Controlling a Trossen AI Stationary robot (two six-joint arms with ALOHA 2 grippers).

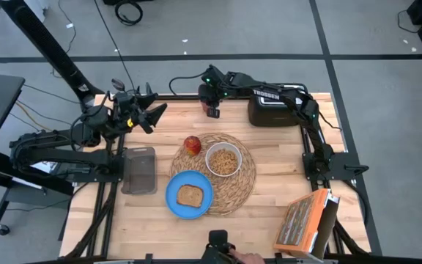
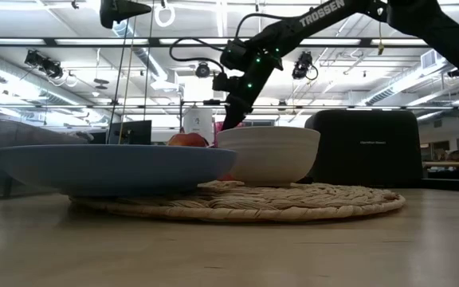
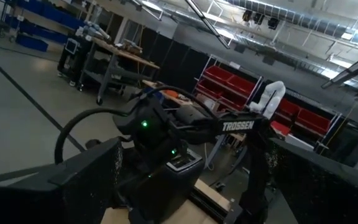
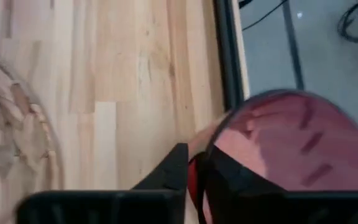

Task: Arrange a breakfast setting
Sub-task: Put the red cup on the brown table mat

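The woven placemat (image 1: 234,192) lies mid-table. On it stand the white bowl (image 1: 223,160), holding cereal, and the red apple (image 1: 192,144). The blue plate (image 1: 176,199) with the toast slice (image 1: 190,195) overlaps the mat's near left edge. My right gripper (image 1: 212,108) is at the table's far edge, shut on the pink cup (image 4: 291,143). My left gripper (image 1: 151,114) is open and empty, raised above the far left of the table. The spoon does not show. My right gripper pinches the pink cup's wall at its rim (image 4: 194,177), with one finger (image 4: 169,171) outside and the other (image 4: 229,180) inside the cup. The fingers come from above. Whether the cup's base is on the table I cannot tell.
A black toaster (image 1: 273,110) stands at the far right, close to my right arm. An orange cereal box (image 1: 305,220) stands at the near right corner. A clear grey container (image 1: 139,170) lies left of the mat. Bare wood shows to the right of the mat.
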